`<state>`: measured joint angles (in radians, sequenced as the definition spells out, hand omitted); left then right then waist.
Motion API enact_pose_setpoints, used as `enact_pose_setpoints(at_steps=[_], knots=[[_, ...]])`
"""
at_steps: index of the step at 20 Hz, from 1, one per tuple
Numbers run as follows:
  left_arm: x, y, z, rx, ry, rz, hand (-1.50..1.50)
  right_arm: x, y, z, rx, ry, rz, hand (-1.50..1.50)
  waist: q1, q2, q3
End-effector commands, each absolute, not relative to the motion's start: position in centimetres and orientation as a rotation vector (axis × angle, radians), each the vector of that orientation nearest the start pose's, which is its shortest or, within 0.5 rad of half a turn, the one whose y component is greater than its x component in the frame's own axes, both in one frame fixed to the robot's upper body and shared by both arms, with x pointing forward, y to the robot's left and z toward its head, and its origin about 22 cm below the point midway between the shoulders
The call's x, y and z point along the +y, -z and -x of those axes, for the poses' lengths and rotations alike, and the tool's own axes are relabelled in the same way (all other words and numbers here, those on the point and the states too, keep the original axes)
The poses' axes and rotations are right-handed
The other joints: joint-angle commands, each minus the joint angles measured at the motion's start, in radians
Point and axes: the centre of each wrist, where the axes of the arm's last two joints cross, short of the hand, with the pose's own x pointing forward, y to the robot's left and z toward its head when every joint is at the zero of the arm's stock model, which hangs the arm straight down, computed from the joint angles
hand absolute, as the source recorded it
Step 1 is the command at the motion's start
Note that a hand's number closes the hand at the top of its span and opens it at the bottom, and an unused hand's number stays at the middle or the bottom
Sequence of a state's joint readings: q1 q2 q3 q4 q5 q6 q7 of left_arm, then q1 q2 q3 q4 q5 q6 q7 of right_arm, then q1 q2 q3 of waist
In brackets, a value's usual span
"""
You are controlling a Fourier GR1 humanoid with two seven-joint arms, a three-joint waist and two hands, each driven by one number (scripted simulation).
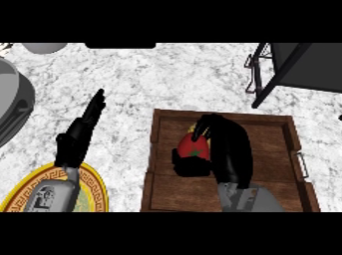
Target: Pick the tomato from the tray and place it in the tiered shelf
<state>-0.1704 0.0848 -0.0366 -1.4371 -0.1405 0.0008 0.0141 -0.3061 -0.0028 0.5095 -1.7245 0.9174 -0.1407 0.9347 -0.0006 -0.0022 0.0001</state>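
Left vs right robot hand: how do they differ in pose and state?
The left robot hand has straight fingers and holds nothing; the right robot hand curls round the red tomato. The left robot hand is over the white marble counter, the right robot hand over the brown wooden tray. Both are black, on grey forearms.

My right hand (pixel 231 149) looks matt black, the tomato (pixel 193 148) smooth, the tray (pixel 276 137) grained wood, the counter (pixel 166 79) veined marble.

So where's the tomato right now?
In the head view, the tomato is right of centre, over the tray, with the right hand curled round it.
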Motion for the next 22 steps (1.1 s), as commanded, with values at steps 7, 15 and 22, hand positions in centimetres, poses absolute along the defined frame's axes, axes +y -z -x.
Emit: enact_pose_setpoints(at_steps=[7, 15, 22], knots=[[21.8, -1.4, -27.7, -1.569, 0.249, -0.110, 0.00, -8.7, -20.5, -21.8, -1.491, -0.293, 0.939, 1.50, -0.001, -0.004, -0.001], [22.9, -1.6, -28.0, -1.573, 0.259, -0.105, 0.00, -11.1, -24.9, -23.4, -1.533, -0.173, 1.126, 1.50, 0.001, 0.000, -0.001], [23.8, -1.3, -28.3, -1.566, 0.258, -0.103, 0.00, -13.7, -28.1, -23.8, -1.497, -0.134, 1.288, 1.50, -0.003, -0.001, -0.001]])
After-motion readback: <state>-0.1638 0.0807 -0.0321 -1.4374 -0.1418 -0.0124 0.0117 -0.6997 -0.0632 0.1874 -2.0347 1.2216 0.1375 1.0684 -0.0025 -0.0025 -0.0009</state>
